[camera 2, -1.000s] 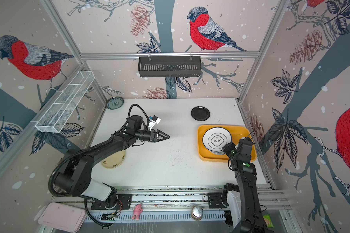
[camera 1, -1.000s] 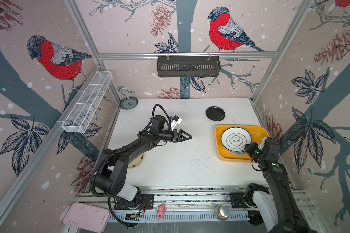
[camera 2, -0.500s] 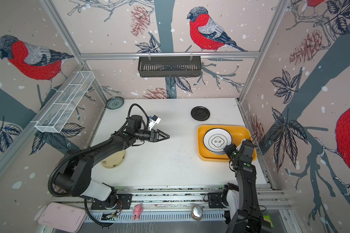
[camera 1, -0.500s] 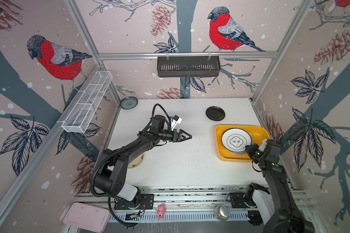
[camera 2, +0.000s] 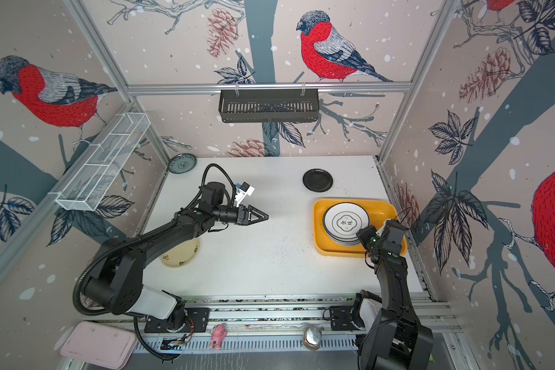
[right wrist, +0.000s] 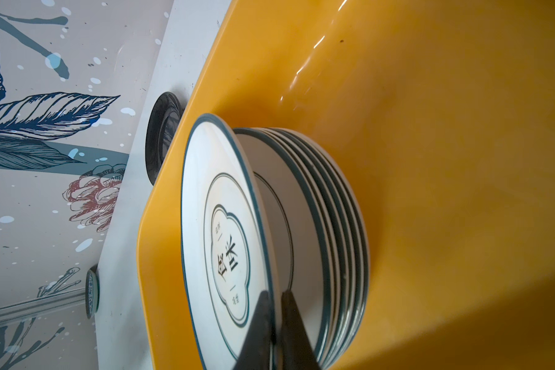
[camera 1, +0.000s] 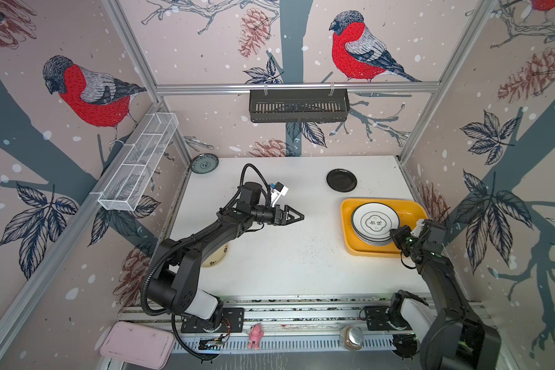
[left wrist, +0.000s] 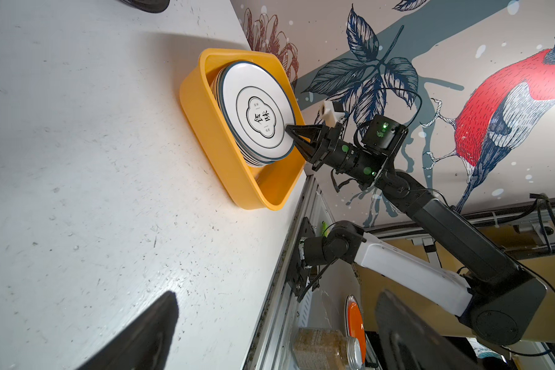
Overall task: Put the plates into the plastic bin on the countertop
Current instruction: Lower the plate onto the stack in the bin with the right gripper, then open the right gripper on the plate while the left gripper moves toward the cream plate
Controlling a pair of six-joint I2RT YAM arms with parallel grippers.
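Note:
The yellow plastic bin (camera 1: 346, 224) (camera 2: 317, 224) sits at the right of the white countertop (camera 1: 302, 262). It holds a stack of several white plates with dark rims. The top plate (camera 1: 375, 221) (right wrist: 225, 243) lies tilted on the stack. My right gripper (camera 1: 394, 232) (right wrist: 274, 298) is shut on its near rim, and the left wrist view shows the same grip (left wrist: 290, 131). My left gripper (camera 1: 300, 216) (left wrist: 269, 346) hovers open and empty over mid-table. A black plate (camera 1: 341, 180), a grey-teal plate (camera 1: 204, 163) and a cream plate (camera 2: 180, 253) lie outside the bin.
A black slotted basket (camera 1: 298, 105) hangs on the back wall and a white wire basket (camera 1: 138, 163) on the left wall. Below the table's front rail lie a pink tray (camera 1: 137, 344), a pink toy (camera 1: 255, 339) and a jar (camera 1: 351, 336).
My right gripper has drawn back slightly toward the bin's near right corner with the plate's rim in it. The left arm has not moved.

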